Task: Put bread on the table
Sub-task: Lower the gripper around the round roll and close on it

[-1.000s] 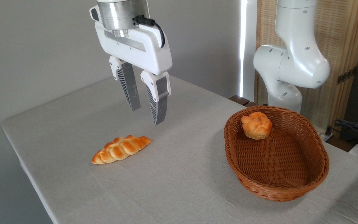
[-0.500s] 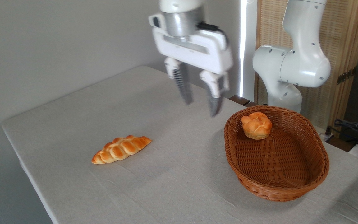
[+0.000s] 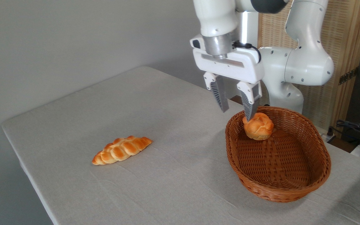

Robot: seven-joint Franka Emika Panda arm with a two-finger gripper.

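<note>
End effector (image 3: 237, 113) hanging over the far end of the wicker basket (image 3: 308, 184), fingers spread and nothing in them.

The little knotted bun (image 3: 258, 126) sits inside the basket, up against the far wall, so it's not out on the bench (image 3: 167, 187) yet. The right fingertip (image 3: 248, 115) overlaps the bun's top left edge in the picture, but I honestly can't tell if it's touching or just in front of it; the left finger is out over the basket's rim, clear of the bun. The long braided loaf (image 3: 122, 149) lies on the grey cloth well off to the left, on its own. Arm's white body stands behind the basket.
</note>
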